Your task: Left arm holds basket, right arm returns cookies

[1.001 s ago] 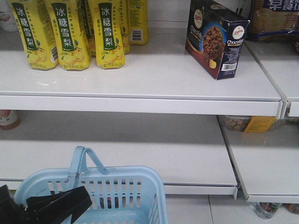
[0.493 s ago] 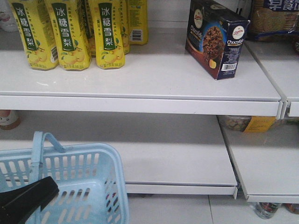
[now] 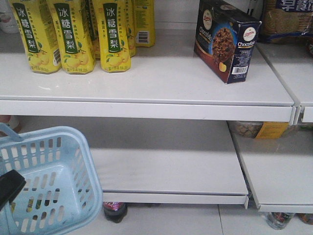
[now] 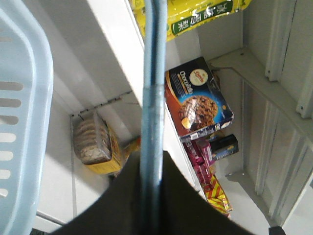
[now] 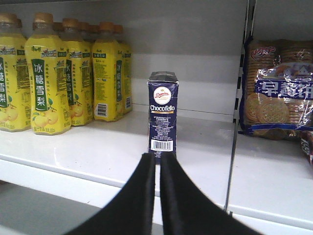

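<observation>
The light-blue basket [image 3: 54,171] hangs at the lower left, in front of the lower shelf. My left gripper [image 4: 150,166] is shut on its flat handle [image 4: 152,98], and in the front view shows only as a black shape [image 3: 9,188] at the left edge. The navy Chocofello cookies [image 3: 225,39] stand upright on the upper shelf at the right, also seen as a box [image 5: 163,115] straight ahead in the right wrist view. My right gripper [image 5: 157,156] is shut with nothing in it, well back from the box.
Yellow pear-drink bottles [image 3: 73,34] line the upper shelf's left. A blue biscuit pack [image 3: 286,19] lies on the neighbouring shelf to the right, past a divider. A dark bottle [image 3: 115,210] stands on the floor under the lower shelf [image 3: 171,166].
The basket has swung left and upward in the front view, carried by my left gripper, uncovering the dark bottle on the floor. The cookies on the shelf have not moved.
</observation>
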